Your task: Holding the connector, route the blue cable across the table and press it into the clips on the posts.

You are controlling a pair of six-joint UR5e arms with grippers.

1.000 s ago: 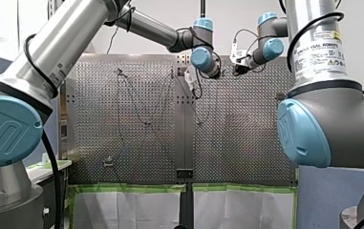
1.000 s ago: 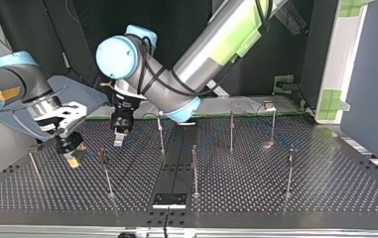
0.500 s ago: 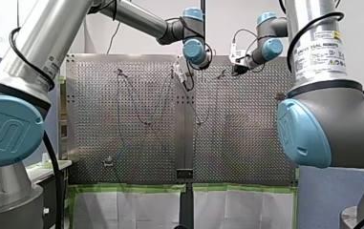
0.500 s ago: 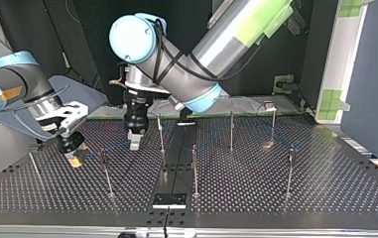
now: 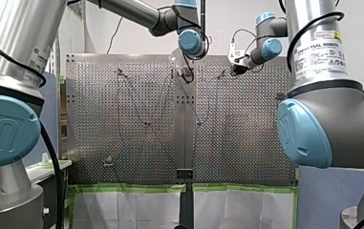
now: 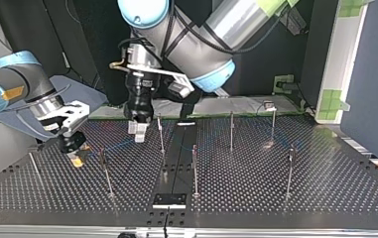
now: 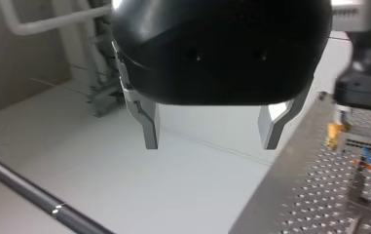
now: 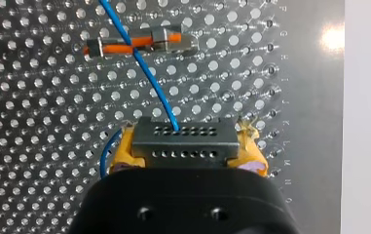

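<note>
Change: my left arm has risen and swung toward the middle of the top view. Its left gripper (image 6: 138, 132) now hangs above the table (image 6: 256, 188), just beside the nearest post (image 6: 161, 136). The left wrist view shows its 2 metal fingers (image 7: 150, 126) spread apart with nothing between them, so that claw is open and empty.

My right gripper (image 6: 75, 157) is clamped on the connector (image 8: 183, 142), with a yellow pad on each side. It sits low over the table at the top view's left. The blue cable (image 8: 146, 73) leaves the connector's far edge and runs ahead across the orange clip (image 8: 171, 43). I cannot tell whether it is fully seated there.

Versus 1.0 s ago: the left claw was lower, closer to the table and nearer the right gripper. At 0.5 s it was partway up. The right arm and connector have not shifted in either wide view.

Judgement: the left arm looks done near that last clip and is repositioning. The connector is secure, and the cable already zigzags past most posts, so routing is at a late stage.
</note>
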